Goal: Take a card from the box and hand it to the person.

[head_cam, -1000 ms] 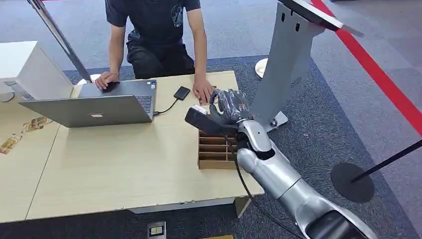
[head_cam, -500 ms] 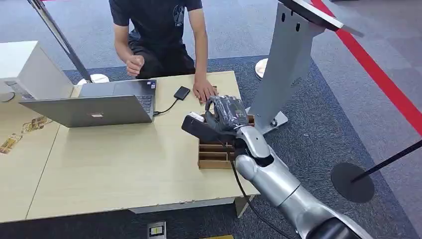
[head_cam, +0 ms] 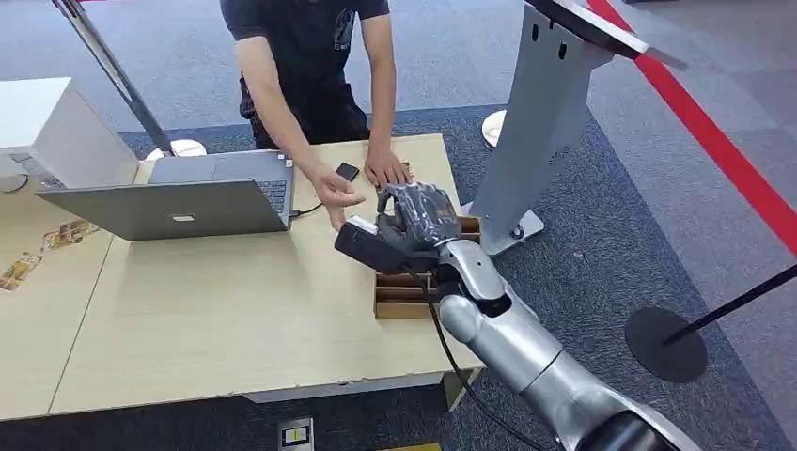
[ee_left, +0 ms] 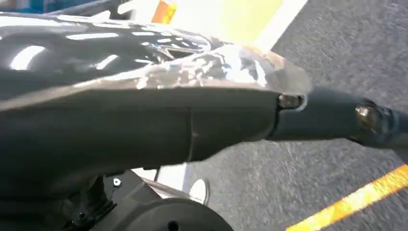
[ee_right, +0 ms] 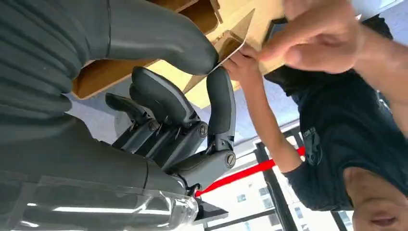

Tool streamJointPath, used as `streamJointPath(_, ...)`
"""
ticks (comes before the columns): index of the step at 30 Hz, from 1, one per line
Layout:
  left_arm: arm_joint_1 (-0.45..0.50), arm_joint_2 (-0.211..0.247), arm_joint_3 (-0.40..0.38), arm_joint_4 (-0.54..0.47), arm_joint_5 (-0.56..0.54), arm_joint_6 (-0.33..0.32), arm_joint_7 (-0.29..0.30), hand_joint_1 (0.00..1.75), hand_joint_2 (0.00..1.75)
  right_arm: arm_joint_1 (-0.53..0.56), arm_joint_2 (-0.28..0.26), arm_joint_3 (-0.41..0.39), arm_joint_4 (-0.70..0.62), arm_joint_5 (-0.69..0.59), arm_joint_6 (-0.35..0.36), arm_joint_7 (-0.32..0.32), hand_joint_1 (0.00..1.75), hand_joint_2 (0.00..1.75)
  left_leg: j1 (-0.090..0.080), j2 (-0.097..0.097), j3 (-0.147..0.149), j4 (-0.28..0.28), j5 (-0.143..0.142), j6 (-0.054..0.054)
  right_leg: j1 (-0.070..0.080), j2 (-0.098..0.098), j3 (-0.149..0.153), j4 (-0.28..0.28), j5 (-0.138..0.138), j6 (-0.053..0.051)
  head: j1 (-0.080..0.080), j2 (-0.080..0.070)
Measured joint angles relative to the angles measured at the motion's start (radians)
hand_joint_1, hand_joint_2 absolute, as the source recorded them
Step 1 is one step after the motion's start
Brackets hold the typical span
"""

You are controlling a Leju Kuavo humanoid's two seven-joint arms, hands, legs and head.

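Fingers (ee_right: 219, 103): we see our right hand (head_cam: 418, 216) pinching one card (ee_right: 235, 38) between thumb and a finger.
Card: above the box (head_cam: 406, 293), its far edge near the person's hand (head_cam: 336, 193).
Count: one box, one laptop (head_cam: 174, 202), one desk (head_cam: 207, 310).
Left hand: we cannot tell.

right arm extended, right hand (head_cam: 420, 215) pinching thumb against finger.
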Motion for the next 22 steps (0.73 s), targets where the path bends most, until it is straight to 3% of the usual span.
streamJointPath(6,0.000,0.000,-0.029,-0.007,-0.004,0.002,0.009,0.00,0.00,-0.009,0.000,0.004,0.000,-0.006,-0.002,-0.005,1.71,1.75,0.000,0.000,0.000,0.000,0.000,0.000,0.000,0.000,0.000,0.000,0.000,0.000,0.000,0.000)
streamJointPath(7,0.000,0.000,-0.033,-0.008,-0.004,0.003,0.010,0.00,0.00,-0.010,0.000,0.004,0.000,-0.007,-0.002,-0.006,1.40,1.75,0.000,0.000,0.000,0.000,0.000,0.000,0.000,0.000,0.000,0.000,0.000,0.000,0.000,0.000)
streamJointPath(8,0.000,0.000,-0.035,-0.008,-0.005,0.003,0.011,0.00,0.00,-0.011,0.000,0.005,0.000,-0.008,-0.003,-0.007,0.10,1.75,0.000,0.000,0.000,0.000,0.000,0.000,0.000,0.000,0.000,0.000,0.000,0.000,0.000,0.000)
streamJointPath(9,0.000,0.000,-0.038,-0.008,-0.007,0.004,0.011,0.00,0.00,-0.013,0.000,0.005,0.000,-0.010,-0.003,-0.008,0.00,1.75,0.000,0.000,0.000,0.000,0.000,0.000,0.000,0.000,0.000,0.000,0.000,0.000,0.000,0.000)
streamJointPath(14,-0.001,-0.005,-0.058,-0.012,0.002,0.020,0.036,0.00,0.00,-0.017,0.000,0.008,0.001,-0.020,-0.005,-0.011,0.00,1.75,0.000,0.000,0.000,0.000,0.000,0.000,0.000,0.000,0.000,0.000,0.000,0.000,0.000,0.000)
streamJointPath(16,-0.003,-0.024,-0.059,-0.007,0.019,0.033,0.052,0.00,0.00,-0.026,-0.002,0.008,0.006,-0.034,-0.006,-0.029,0.00,1.75,-0.001,0.000,0.000,0.000,0.000,0.000,0.000,0.000,0.000,0.000,0.000,0.000,0.000,0.000)
streamJointPath(22,-0.020,-0.092,-0.059,0.038,0.030,0.035,0.027,0.00,0.00,-0.054,-0.003,0.016,0.034,-0.056,-0.004,-0.042,0.00,1.75,-0.001,0.000,0.000,0.001,0.000,0.000,0.000,0.000,0.000,0.000,0.000,0.001,0.000,0.000)
